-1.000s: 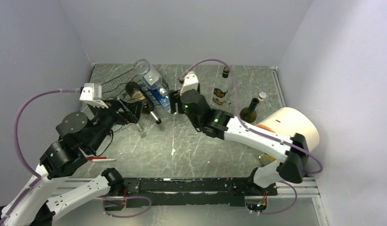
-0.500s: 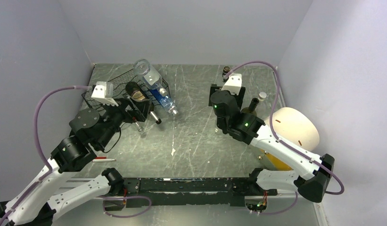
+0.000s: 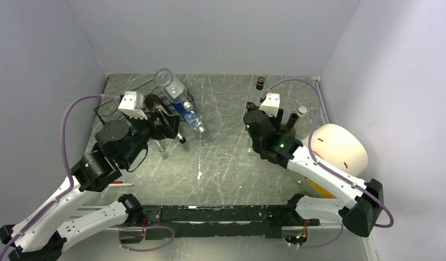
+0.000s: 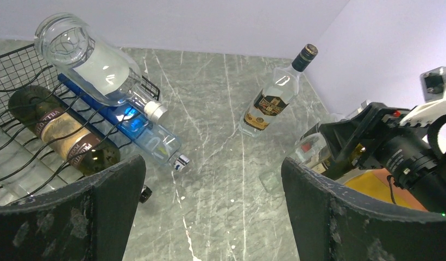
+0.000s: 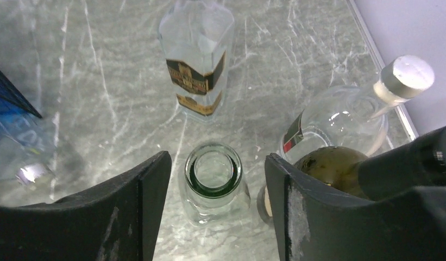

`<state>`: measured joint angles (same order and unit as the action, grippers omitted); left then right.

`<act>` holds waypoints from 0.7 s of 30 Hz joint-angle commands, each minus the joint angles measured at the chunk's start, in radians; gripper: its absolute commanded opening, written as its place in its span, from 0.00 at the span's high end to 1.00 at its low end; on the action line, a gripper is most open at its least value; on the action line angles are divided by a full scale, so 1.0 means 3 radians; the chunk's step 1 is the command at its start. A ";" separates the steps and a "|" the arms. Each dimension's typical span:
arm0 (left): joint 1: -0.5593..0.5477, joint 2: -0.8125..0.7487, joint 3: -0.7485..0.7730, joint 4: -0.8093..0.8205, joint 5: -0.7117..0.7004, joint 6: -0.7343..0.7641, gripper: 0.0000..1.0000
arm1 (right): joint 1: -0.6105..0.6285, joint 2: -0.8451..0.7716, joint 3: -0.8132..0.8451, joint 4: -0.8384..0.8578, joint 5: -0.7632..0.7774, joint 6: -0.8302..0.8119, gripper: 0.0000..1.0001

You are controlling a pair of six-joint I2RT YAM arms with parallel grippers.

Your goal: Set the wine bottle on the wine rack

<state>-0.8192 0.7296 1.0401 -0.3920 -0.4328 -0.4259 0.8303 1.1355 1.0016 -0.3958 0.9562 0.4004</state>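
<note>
**Overhead:** black thin-wire wine rack (image 3: 109, 111) sits upper left of frame on the grey marbled counter (image 3: 220, 163). Left tool (image 3: 170, 137) is just at the rack's lower-right edge. Right arm (image 3: 313, 166) reaches to centre right, over the standing bottles. Big cream roll (image 3: 340, 144) at right edge.

**Left wrist:** left tool spread wide, nothing between the fingers. Rack at left of frame holds a dark bottle with brown label (image 4: 63, 136) and a blue-tinted clear bottle (image 4: 150, 138), with a large clear bottle (image 4: 93, 62) on top. Clear dark-capped bottle with black-gold label (image 4: 270, 98) stands upper centre right.

**Right wrist:** right tool (image 5: 216, 163) spread, straddling a small clear open-mouthed glass bottle (image 5: 214, 182), gaps both sides, not pinching. Dark green glass bottle (image 5: 332, 166) stands lower right, partly hidden. Round clear white-capped bottle (image 5: 345, 114) is just behind it.
</note>
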 commanded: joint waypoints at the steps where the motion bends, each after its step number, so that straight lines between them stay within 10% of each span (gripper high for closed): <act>1: 0.0003 -0.0006 -0.0034 0.0163 0.0055 0.0021 0.01 | -0.0049 0.0009 -0.0148 0.0101 -0.0148 -0.0006 0.36; 8: 0.0003 -0.0013 -0.0132 0.0279 0.0081 0.0076 0.01 | -0.0061 -0.0011 -0.0158 0.0179 -0.0227 -0.0208 0.76; 21: 0.0005 0.0164 -0.1103 0.1686 0.0394 0.0661 0.01 | -0.0062 -0.0357 0.0076 0.0115 -0.1168 -0.0612 0.99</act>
<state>-0.8192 0.7475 0.8024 -0.1242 -0.4137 -0.3428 0.8173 1.0866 0.9527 -0.3786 0.7116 0.2462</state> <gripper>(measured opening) 0.988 0.357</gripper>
